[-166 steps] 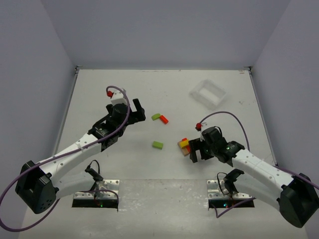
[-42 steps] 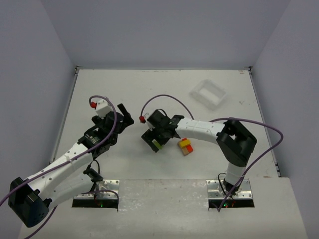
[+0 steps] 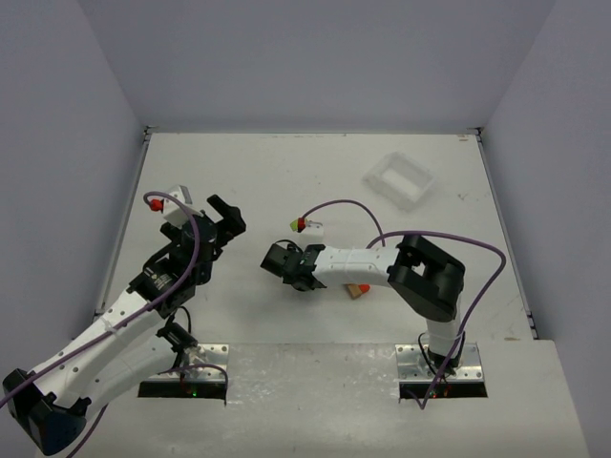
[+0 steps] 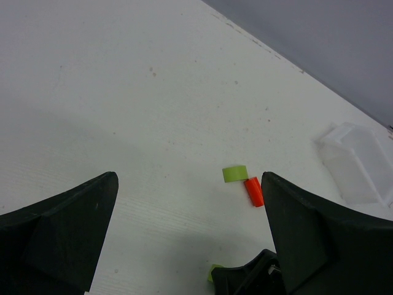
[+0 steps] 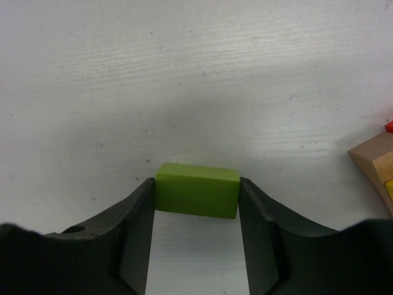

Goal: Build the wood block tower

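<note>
A white table (image 3: 239, 172) is filling the floor of a plain grey-walled enclosure, and both arms are reaching in from its near edge. The wood block tower (image 5: 373, 161) is standing toward the front of the table, a little right of centre. From above, only a sliver of orange and tan is showing from beneath the right arm. In the right wrist view its tan base is poking in at the right edge, with bits of red and yellow beside it.

Left of the tower and apart from it, a green block (image 5: 196, 193) is lying flat on the table. The right gripper (image 5: 196, 183) is straddling it, and its two black fingers (image 5: 138, 233) are pressing against the block's short ends. The jaws are clamping the block while it is resting on the surface. The right arm is folding back across the table, with its wrist pointing leftward.

Farther back, a loose green block (image 4: 234, 174) and a red block (image 4: 253, 191) are lying just beside each other, touching or nearly so. The left gripper (image 4: 188, 181) is hovering over the table to their left, with its fingers spread wide apart and holding nothing. A white tray (image 3: 398, 181) is sitting near the back right of the table, well apart from the blocks.
</note>
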Action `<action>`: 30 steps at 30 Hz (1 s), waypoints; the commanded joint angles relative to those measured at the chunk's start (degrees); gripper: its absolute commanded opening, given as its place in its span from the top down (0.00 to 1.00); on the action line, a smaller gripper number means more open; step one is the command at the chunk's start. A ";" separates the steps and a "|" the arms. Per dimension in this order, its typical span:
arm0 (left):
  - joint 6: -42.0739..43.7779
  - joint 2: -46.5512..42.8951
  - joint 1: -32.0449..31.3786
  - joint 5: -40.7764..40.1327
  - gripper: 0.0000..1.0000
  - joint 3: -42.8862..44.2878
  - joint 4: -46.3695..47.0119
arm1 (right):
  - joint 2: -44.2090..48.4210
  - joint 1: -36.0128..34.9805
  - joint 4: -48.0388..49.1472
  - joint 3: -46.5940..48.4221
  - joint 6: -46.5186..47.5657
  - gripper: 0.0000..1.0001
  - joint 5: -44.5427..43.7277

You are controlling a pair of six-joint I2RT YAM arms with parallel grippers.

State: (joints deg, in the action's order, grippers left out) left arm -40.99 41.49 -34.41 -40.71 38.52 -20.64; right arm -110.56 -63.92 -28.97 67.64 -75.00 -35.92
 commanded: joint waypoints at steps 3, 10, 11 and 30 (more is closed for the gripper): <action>0.12 -1.20 0.54 0.49 0.00 -0.48 2.32 | 1.71 -0.81 0.92 -0.01 1.81 0.68 -2.38; 0.65 -0.77 0.58 1.12 0.00 -1.05 3.38 | 11.98 -1.64 7.29 -1.97 29.07 0.71 0.40; 0.74 -0.55 0.58 1.30 0.00 -1.03 3.61 | 14.20 -1.64 6.80 -3.06 31.08 0.71 1.33; 2.06 1.51 0.49 0.92 0.00 -0.80 4.56 | 47.67 8.75 3.55 -31.33 49.43 0.69 14.54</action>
State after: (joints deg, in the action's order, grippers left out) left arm -39.90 43.51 -34.41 -39.35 37.80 -18.59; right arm -63.97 -57.45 -27.54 37.14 -30.82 -25.06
